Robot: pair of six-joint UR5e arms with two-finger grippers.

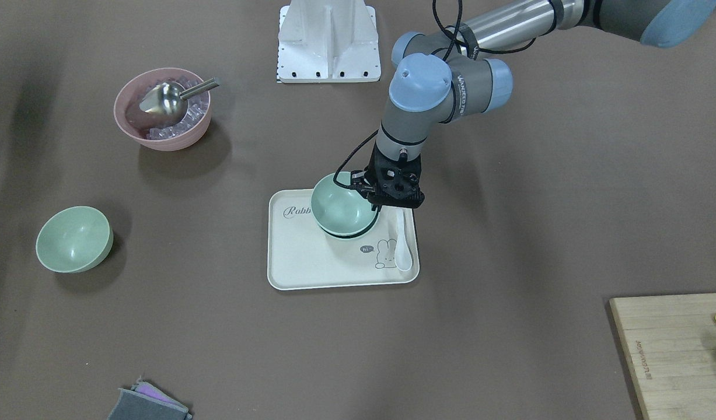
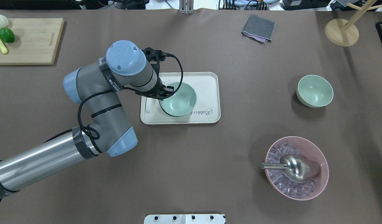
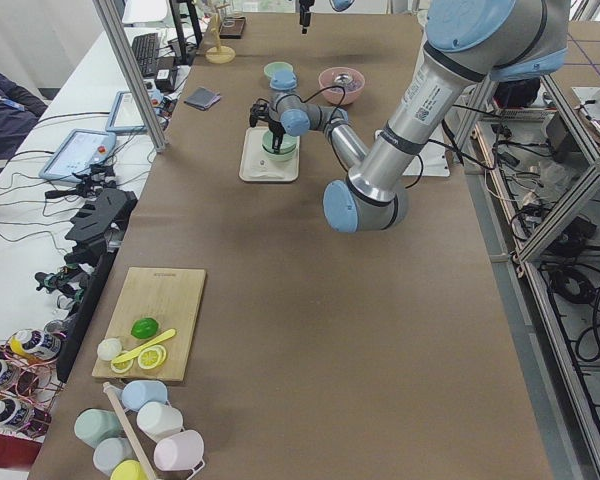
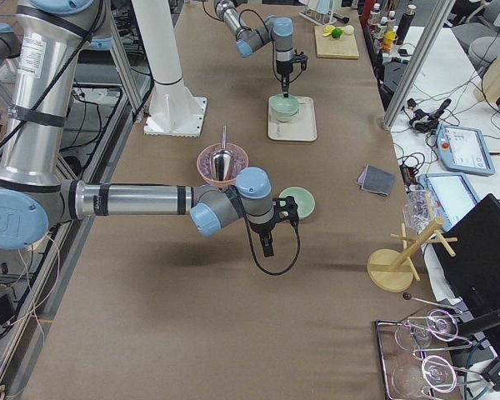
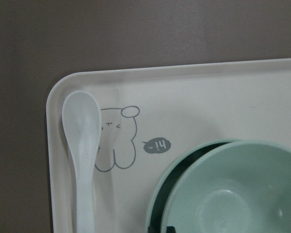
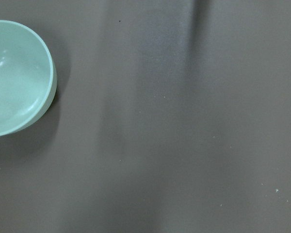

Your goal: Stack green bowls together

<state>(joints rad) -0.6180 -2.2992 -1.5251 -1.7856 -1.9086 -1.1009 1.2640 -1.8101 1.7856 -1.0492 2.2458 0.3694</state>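
1. My left end effector is clamped on the rim of the upper green bowl, a wall pinch that leaves its underside free for nesting.
2. That bowl sits tilted inside the lower green bowl on the tray, mid-surface. I judge it not fully seated.
3. The third green bowl lies toward the surface's right end. The right end effector hangs near it, and I cannot tell whether its jaws are apart or together.

Three small pale mint-green bowls, plain and matte, all mouth-up. The lower bowl sits on the cream tray. The upper bowl hangs slightly tilted inside it, a dark gap between them, its rim pinched in my left pincer. The third bowl stands alone, well apart from the tray.
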